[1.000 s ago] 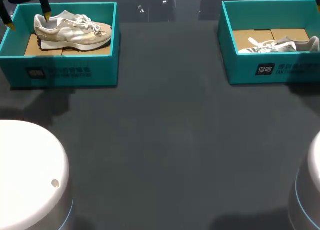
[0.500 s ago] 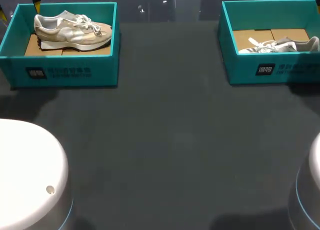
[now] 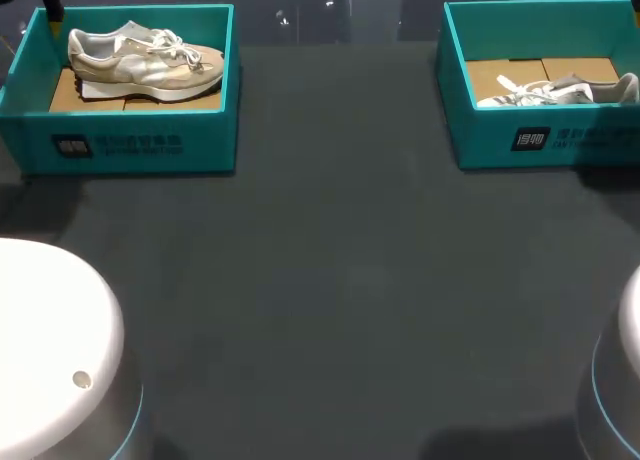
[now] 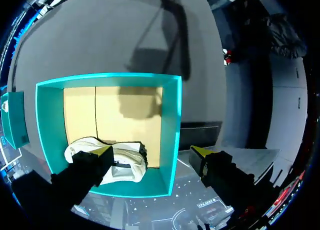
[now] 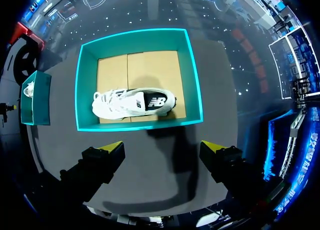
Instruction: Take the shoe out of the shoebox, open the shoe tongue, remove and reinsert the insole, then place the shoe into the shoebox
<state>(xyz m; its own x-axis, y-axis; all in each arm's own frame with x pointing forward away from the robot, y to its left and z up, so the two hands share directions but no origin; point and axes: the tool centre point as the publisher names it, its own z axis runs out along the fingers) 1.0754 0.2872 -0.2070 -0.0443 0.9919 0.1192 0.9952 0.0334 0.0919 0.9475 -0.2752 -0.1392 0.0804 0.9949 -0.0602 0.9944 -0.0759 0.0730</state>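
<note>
Your left gripper (image 4: 151,154) hangs over the teal cardboard shoebox (image 4: 171,130), fingers spread wide. The cream-and-beige sneaker (image 4: 125,162) lies inside, one end right under a fingertip. Your right gripper (image 5: 162,149) is wide open too, holding nothing — the white laced sneaker (image 5: 132,102) sits in the second teal box (image 5: 188,80) just ahead of the fingers.

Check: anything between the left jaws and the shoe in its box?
Nothing covers the shoe; the shoebox is open. But the left jaws stand open above the box's end wall: one tip over the shoe's heel, the other outside the box. A straight descent would probably hit that wall.
</note>
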